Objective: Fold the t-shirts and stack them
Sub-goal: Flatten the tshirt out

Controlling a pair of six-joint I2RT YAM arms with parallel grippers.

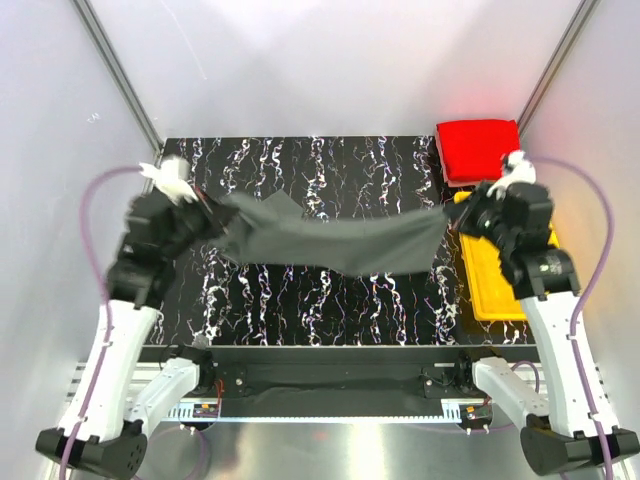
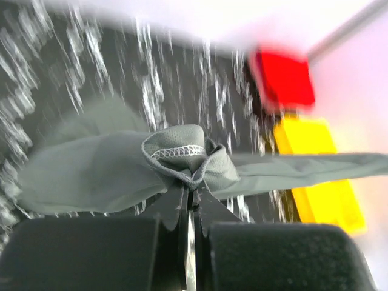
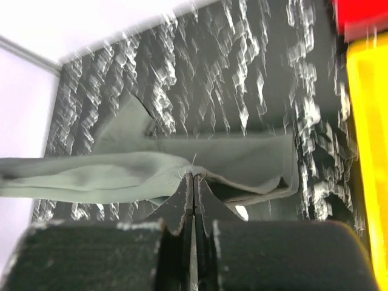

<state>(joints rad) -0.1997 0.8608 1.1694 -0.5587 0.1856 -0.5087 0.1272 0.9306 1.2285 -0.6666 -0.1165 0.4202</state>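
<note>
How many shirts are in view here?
2. The grey shirt is stretched between left hand and right hand; red shirt folded at the far right corner. Others may hide beneath it.

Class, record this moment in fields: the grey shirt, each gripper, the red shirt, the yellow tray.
grey t-shirt: stretched between both grippers, sagging in the middle
left gripper: shut on grey t-shirt
right gripper: shut on grey t-shirt
red t-shirt: folded, far right corner
yellow tray: right side, just nearer than red t-shirt
</note>
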